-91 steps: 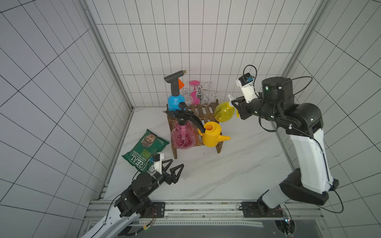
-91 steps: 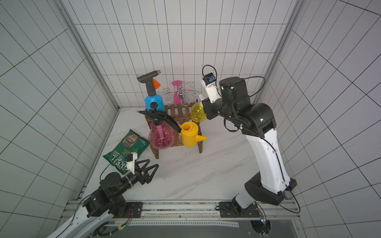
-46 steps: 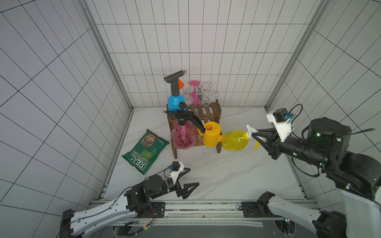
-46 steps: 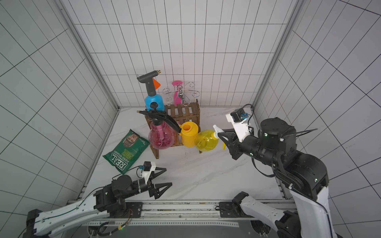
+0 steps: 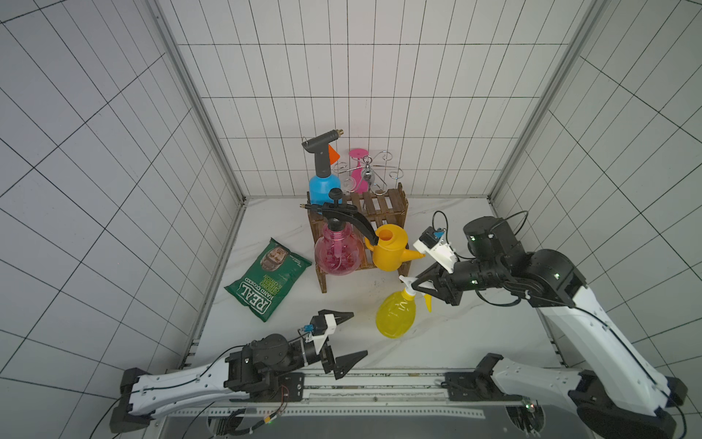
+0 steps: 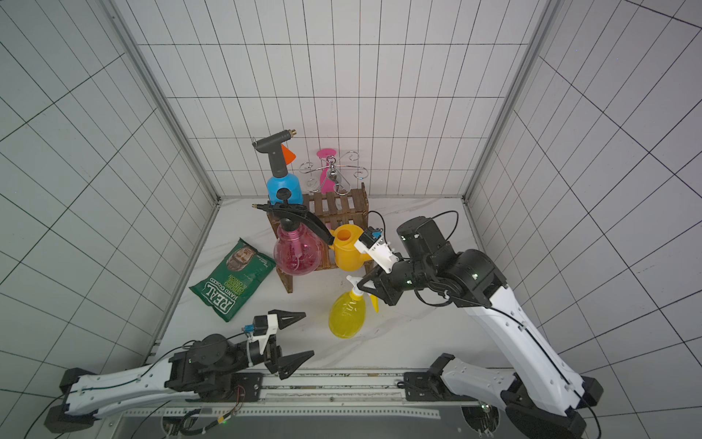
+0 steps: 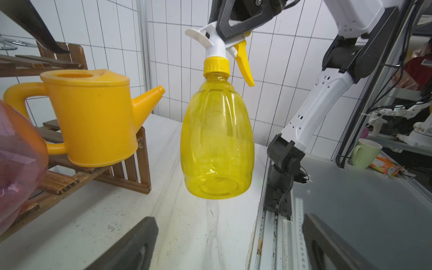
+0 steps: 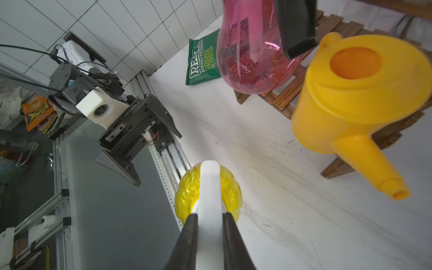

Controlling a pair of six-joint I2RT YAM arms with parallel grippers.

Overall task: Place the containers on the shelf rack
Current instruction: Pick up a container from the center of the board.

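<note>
Both top views show the chip bag [image 5: 267, 279] flat on the table [image 5: 456, 342], left of the rack [image 5: 383, 205]. The left gripper [image 5: 360, 333] sits low by the front rail, jaws spread wide and empty, likely readying to take the bottle. On the rack, the blue sprayer [image 5: 323, 188] stands at the back, the pink sprayer [image 5: 338, 254] and can [image 5: 389, 251] on the lower tier. The can looks empty; the pink one's contents I cannot tell. The right gripper [image 5: 418, 286] pinches the bottle [image 5: 395, 313] by its white head, so the empty-looking body hangs upright above the table, off the rack, base free for setting down.
</note>
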